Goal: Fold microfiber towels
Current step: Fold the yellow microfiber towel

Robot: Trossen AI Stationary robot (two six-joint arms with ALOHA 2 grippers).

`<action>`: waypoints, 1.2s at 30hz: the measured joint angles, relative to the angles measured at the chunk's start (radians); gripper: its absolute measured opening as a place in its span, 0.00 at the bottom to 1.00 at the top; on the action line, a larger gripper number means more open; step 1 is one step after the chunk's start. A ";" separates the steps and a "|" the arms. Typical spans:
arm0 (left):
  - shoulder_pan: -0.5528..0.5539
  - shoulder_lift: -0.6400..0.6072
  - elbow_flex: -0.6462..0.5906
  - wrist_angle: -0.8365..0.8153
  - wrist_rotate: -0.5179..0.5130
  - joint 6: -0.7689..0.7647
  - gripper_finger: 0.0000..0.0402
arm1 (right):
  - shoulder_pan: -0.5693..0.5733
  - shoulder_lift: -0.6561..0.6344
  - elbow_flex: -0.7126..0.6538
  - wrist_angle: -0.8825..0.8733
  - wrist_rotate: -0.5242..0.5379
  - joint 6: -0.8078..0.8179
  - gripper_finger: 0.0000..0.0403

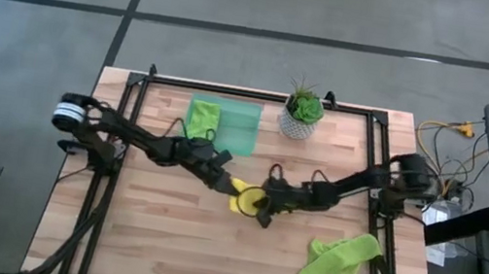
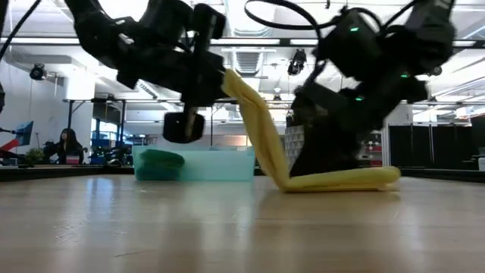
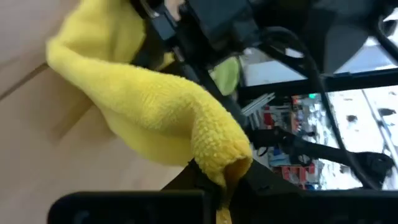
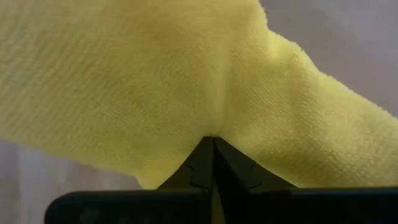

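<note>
Towel handling is taking place at mid-surface (image 1: 160, 232): both arms are meeting over the yellow towel (image 1: 243, 196). The left gripper (image 1: 229, 183) is reaching in from the left with its fingers (image 3: 214, 186) pinched shut on one edge of the yellow towel, and in the low view it is holding that edge up off the surface so the cloth is hanging in a slanted band. The right gripper (image 1: 264, 209) is coming in from the right, its fingers (image 4: 202, 165) closed together on a fold of the same towel; this end of the cloth is lying low, on or just above the surface. At the back of the surface a lime green towel (image 1: 203, 116) is lying on the left part of the green tray (image 1: 241, 127), with a potted plant (image 1: 303, 109) standing just to the right of the tray. A second lime green towel (image 1: 338, 262) is lying crumpled near the front right corner of the surface, well apart from both grippers. A seated person (image 2: 67, 144) is showing far back in the room in the low view.
</note>
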 joint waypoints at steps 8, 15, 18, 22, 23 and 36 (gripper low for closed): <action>0.004 -0.212 -0.144 -0.077 -0.083 -0.022 0.00 | -0.020 0.165 0.235 0.003 -0.070 -0.088 0.02; 0.004 -0.233 -0.186 -0.077 -0.121 -0.053 0.00 | -0.026 0.294 0.422 -0.008 -0.158 -0.106 0.02; 0.005 -0.229 -0.196 -0.067 -0.102 -0.054 0.00 | -0.023 0.326 0.477 -0.033 -0.165 -0.124 0.02; 0.010 -0.184 -0.183 -0.028 -0.086 -0.054 0.00 | -0.021 0.309 0.487 -0.094 -0.162 -0.141 0.02; 0.010 -0.160 -0.180 -0.016 -0.089 -0.054 0.00 | -0.021 0.299 0.477 -0.099 -0.159 -0.139 0.02; 0.009 -0.141 -0.181 0.021 -0.088 -0.052 0.00 | -0.014 0.196 0.420 -0.083 -0.057 -0.147 0.02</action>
